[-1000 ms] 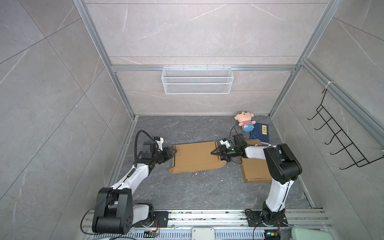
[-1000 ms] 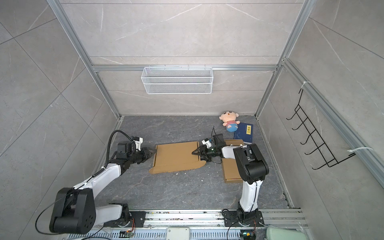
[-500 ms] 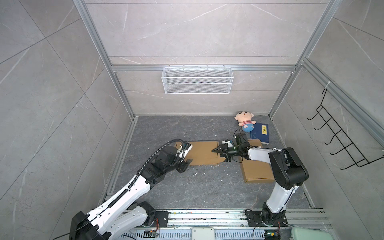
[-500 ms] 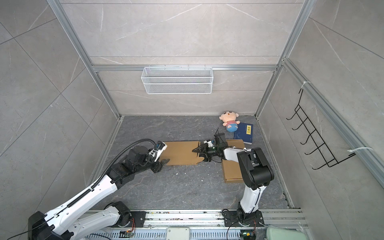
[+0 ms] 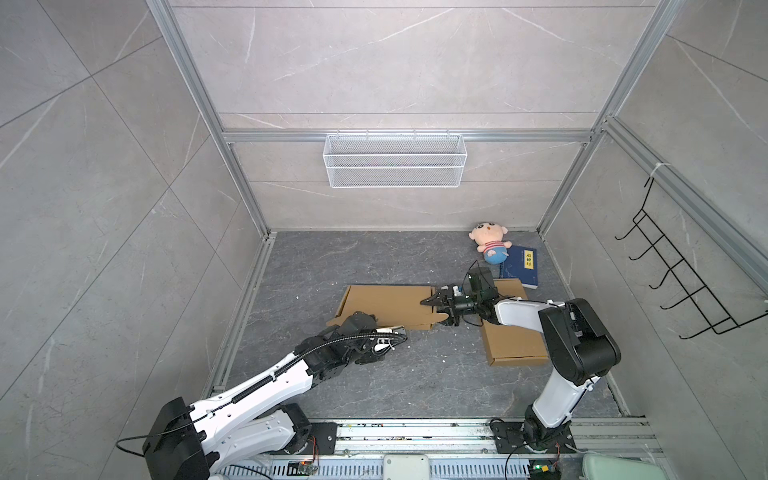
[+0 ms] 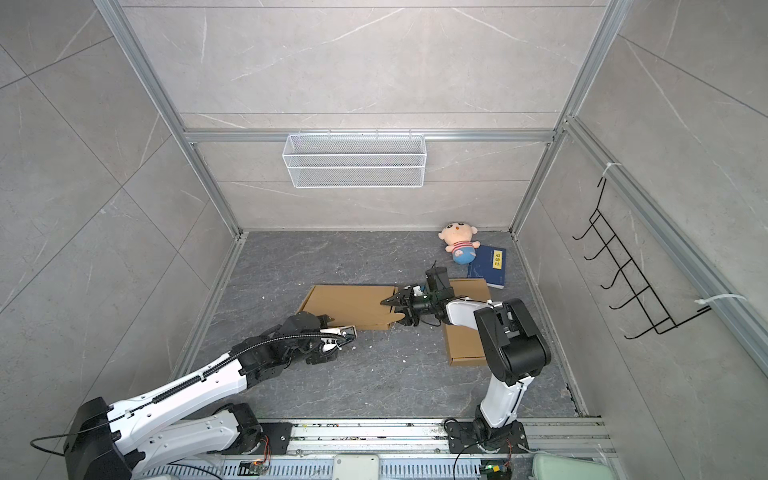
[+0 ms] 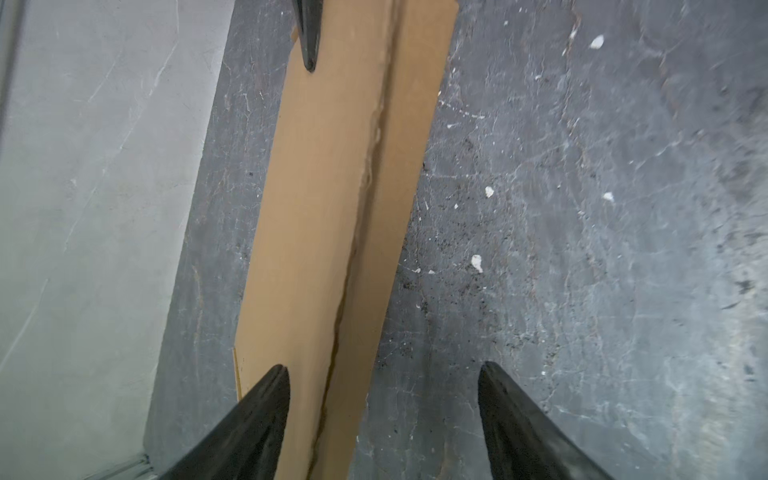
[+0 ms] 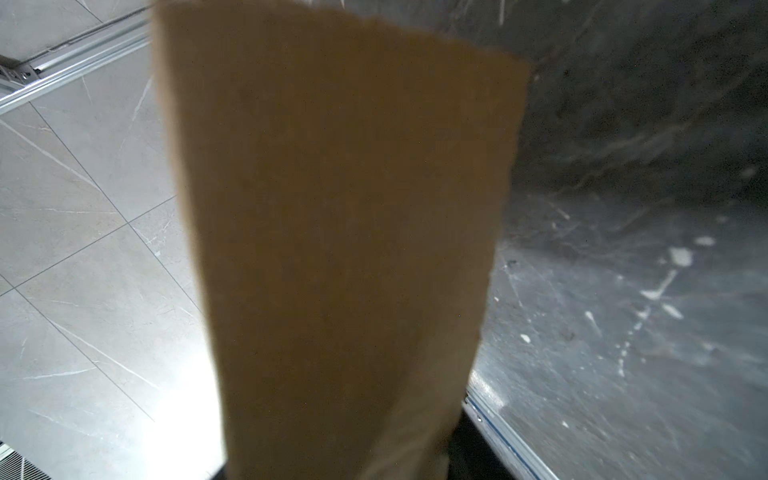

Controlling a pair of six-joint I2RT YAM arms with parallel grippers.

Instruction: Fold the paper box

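Here, the left gripper (image 7: pixel 382 370) stands spread wide and holds nothing. In the left wrist view one finger (image 7: pixel 266 399) hangs over the near end of the paper box (image 7: pixel 324 208), and its mate hangs over bare floor. The right gripper (image 5: pixel 433 311) is clamped on the box's other end, with one finger over the top face and one at the near edge.

Taking twelve o'clock as the back wall, the box (image 5: pixel 386 303) lies folded nearly flat at mid-floor in both top views. The right gripper is at its three o'clock end and the left arm's head is near its seven o'clock corner.

Only the left wrist view shows the long crease running down the board and the right gripper's fingertip (image 7: pixel 308 45) resting on its far end. The right wrist view is blurred. The board (image 8: pixel 340 208) fills its middle and hides that gripper's own fingers.

Only the top views show a second flat cardboard piece (image 5: pixel 513 345) under the right arm at four o'clock. They also show a plush doll (image 5: pixel 490 245) and a blue book (image 5: pixel 519 268) at one to two o'clock.

The floor (image 5: pixel 374 257) is dark grey stone, flecked with white crumbs (image 7: pixel 477 262). Pale tiled walls in aluminium framing enclose it. A white wire basket (image 5: pixel 395 160) hangs at twelve o'clock and a black hook rack (image 5: pixel 681 282) at three.
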